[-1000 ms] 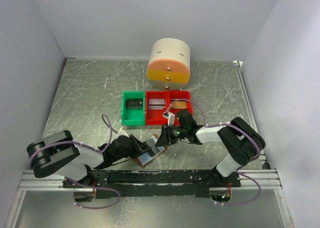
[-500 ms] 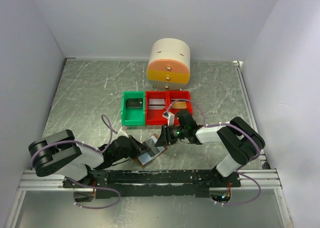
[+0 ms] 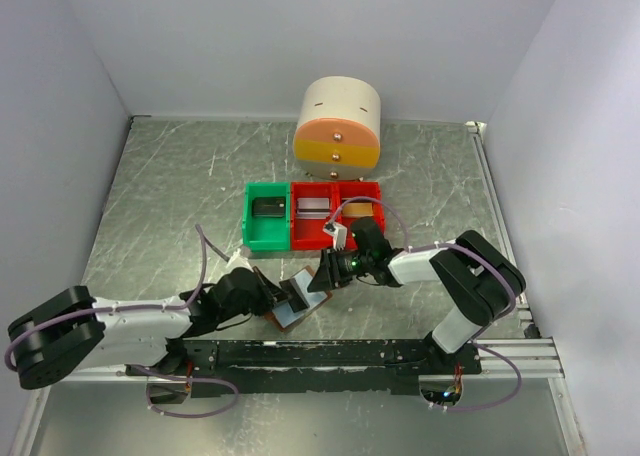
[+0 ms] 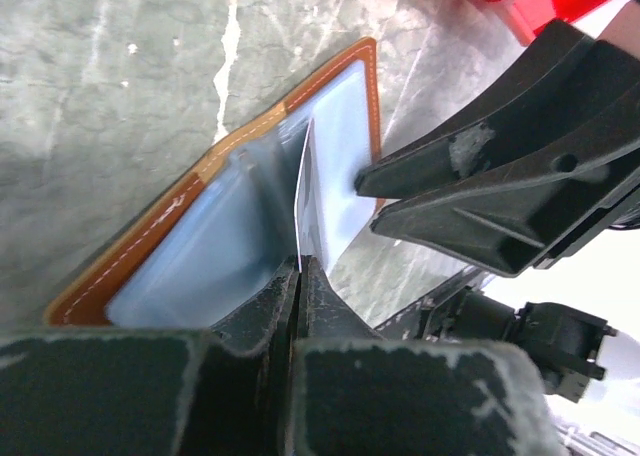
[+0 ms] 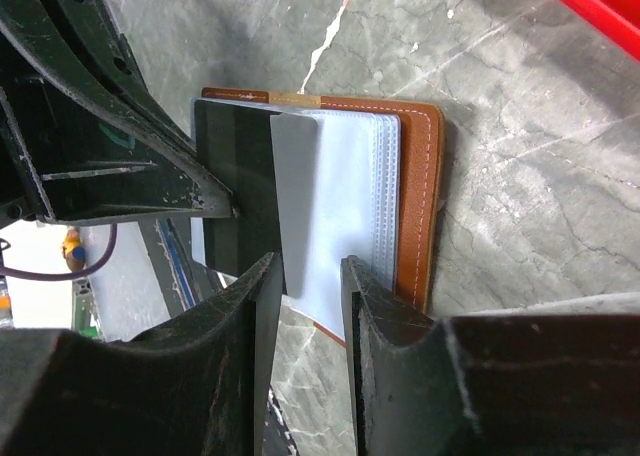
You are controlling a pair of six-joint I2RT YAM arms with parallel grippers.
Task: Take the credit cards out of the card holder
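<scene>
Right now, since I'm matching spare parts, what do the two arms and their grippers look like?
Both arms have white shells with black joints. The left arm and right arm each trail a purple cable. The left gripper and right gripper have black, scuffed, wedge-shaped fingers. A green light glows on the right wrist.

A: Is it bright?
B: Yes, even light from overhead; the surface [image 3: 170,176] gleams in pale streaks, and shadows are soft.
A: Sharp?
B: The top view, yes. Both wrist views blur up close, though the card holder [image 5: 422,206] is crisp; one corner burns white.
</scene>
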